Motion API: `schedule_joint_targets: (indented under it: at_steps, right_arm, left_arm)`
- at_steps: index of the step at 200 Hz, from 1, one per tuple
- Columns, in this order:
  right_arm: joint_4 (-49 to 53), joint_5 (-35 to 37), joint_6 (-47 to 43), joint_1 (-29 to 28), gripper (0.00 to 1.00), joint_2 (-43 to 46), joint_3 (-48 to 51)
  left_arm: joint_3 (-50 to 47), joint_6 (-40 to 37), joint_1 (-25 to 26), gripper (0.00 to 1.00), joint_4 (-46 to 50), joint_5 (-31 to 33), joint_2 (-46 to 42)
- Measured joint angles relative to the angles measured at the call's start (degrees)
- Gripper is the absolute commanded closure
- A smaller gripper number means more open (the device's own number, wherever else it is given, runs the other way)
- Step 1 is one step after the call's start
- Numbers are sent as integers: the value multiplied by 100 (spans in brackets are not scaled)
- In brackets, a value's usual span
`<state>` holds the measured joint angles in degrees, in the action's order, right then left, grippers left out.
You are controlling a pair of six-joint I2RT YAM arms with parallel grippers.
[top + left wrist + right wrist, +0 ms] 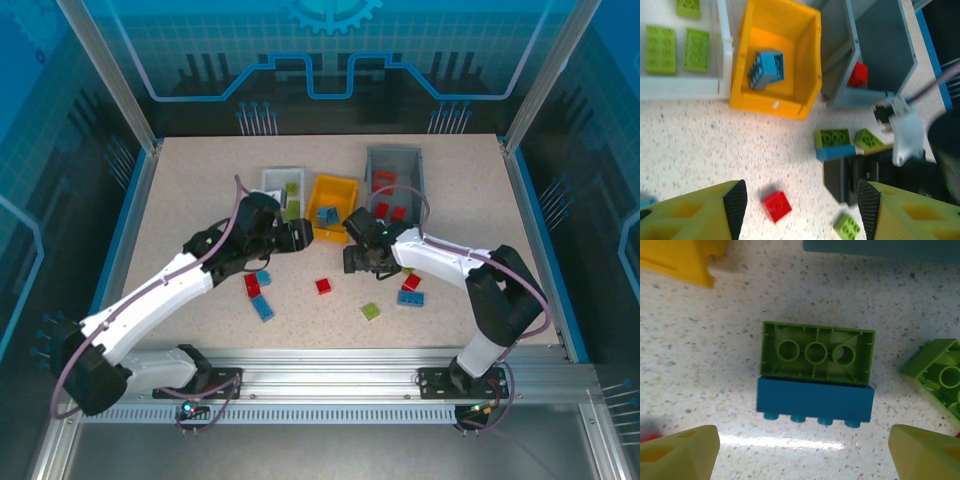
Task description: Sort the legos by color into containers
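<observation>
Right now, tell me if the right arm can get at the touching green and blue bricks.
Probably yes: the right gripper hangs open just short of the blue brick and green brick, with bare table between.

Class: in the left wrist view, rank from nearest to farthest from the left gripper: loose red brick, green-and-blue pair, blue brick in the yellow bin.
1. Red brick, just ahead of the left gripper, slightly left.
2. Green-and-blue pair, farther ahead, right.
3. Blue brick, farthest, inside the yellow bin.

Green brick (939, 376) cut by right edge, red brick (858, 75) half hidden behind grey bin (837, 60) wall
</observation>
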<state>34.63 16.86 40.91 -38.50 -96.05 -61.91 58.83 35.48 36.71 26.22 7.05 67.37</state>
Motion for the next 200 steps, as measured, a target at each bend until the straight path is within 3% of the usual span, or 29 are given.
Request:
schedule_joint_targets:
  at_steps: [22,125,157,200]
  right_arm:
    - [9,-20,-22,96,13,-313,-103]
    - [-42,9,-39,142,39,-544,-236]
    - [17,164,-33,15,40,-501,-236]
    - [505,415,79,-616,40,-52,-566]
  left_arm:
    - [-179,168,90,37,17,2,-299]
    - [-179,212,177,37,31,17,-487]
    - [-197,214,184,37,44,26,-507]
    - [-199,214,256,37,52,133,-667]
